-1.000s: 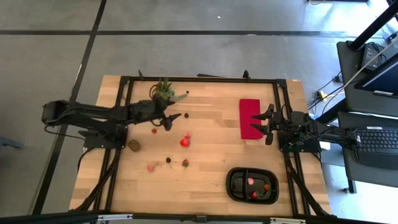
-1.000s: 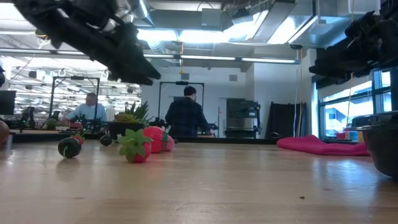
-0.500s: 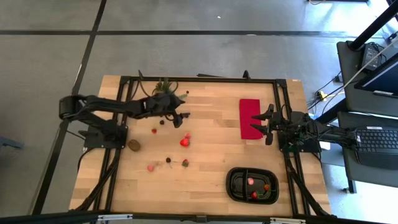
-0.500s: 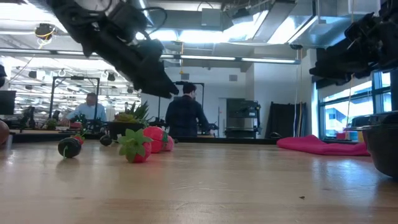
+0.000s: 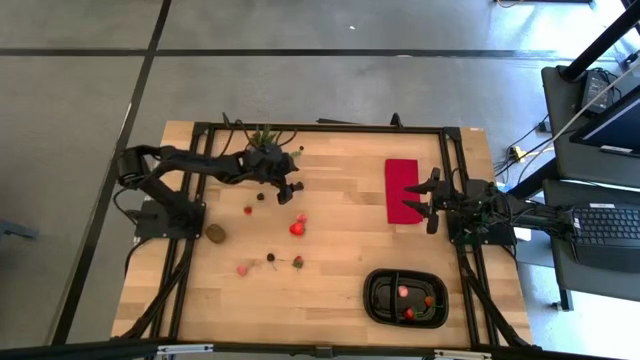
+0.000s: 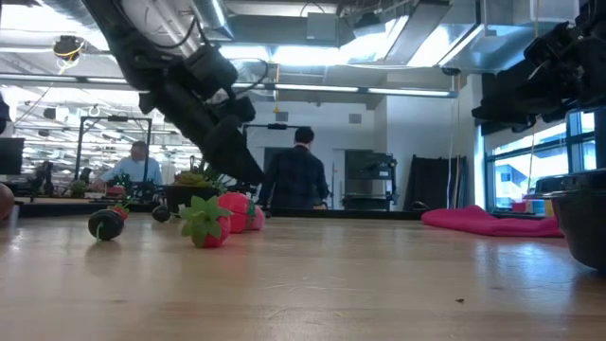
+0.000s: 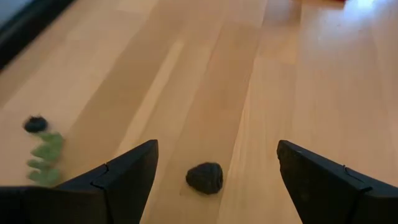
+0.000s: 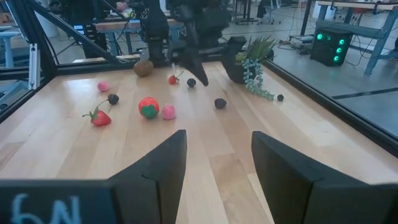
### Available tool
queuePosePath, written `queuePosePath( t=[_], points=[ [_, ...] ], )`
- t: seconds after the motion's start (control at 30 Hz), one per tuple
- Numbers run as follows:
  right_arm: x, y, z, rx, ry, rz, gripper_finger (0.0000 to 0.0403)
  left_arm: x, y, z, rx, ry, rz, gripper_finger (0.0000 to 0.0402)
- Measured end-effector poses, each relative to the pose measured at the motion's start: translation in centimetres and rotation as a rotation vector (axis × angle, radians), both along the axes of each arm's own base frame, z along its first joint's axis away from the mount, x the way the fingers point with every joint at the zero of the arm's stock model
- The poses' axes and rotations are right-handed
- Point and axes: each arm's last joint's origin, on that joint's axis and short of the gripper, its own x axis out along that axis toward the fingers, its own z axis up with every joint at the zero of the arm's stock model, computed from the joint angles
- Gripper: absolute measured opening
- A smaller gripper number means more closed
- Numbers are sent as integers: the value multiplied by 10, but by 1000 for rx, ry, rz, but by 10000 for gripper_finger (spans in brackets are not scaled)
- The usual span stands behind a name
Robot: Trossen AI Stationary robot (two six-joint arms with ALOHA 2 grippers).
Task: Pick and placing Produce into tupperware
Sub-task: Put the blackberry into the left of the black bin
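Observation:
My left gripper (image 5: 289, 187) (image 7: 214, 180) is open and low over the table, near the potted plant (image 5: 265, 145). A small dark berry (image 7: 204, 178) lies on the wood between its fingers, which do not touch it. More produce is scattered mid-table: a red strawberry (image 5: 297, 228), a brown kiwi-like oval (image 5: 215, 233), a green-topped strawberry (image 5: 297, 262) (image 6: 206, 227) and pink and dark pieces. The black two-compartment tray (image 5: 382, 297) sits near the table's near right corner with three red pieces in it. My right gripper (image 5: 430, 200) (image 8: 217, 168) waits open over the red cloth (image 5: 400, 190).
The potted plant trails green beads onto the wood (image 7: 43, 158) beside another tiny dark berry (image 7: 35, 124). A black frame (image 5: 320, 128) runs around the table edges. Bare wood lies between the scattered fruit and the tray. People stand in the room beyond the table (image 6: 295, 175).
My left arm has reached toward the table's right and tipped down. Its gripper has come down from well above the table to just over the wood by the dark berry. The right arm and the fruit have stayed put.

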Motion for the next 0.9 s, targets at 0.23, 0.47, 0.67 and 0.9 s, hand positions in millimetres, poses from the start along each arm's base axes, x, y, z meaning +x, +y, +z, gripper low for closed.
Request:
queuePosePath(
  t=[0.23, 0.47, 0.67, 0.9],
  points=[
    [0, 0, 0, -3, 1, 0, 184, 6, 2, -16, -8, 19, -1, 320],
    [0, 0, 0, -3, 0, 0, 184, 8, 3, -29, -10, 62, 14, 320],
    [0, 0, 0, -2, 5, 0, 184, 8, 4, -38, 9, 104, 51, 320],
    [0, 0, -3, 2, 28, 0, 184, 9, 5, -44, 8, 105, 52, 320]
  ],
)
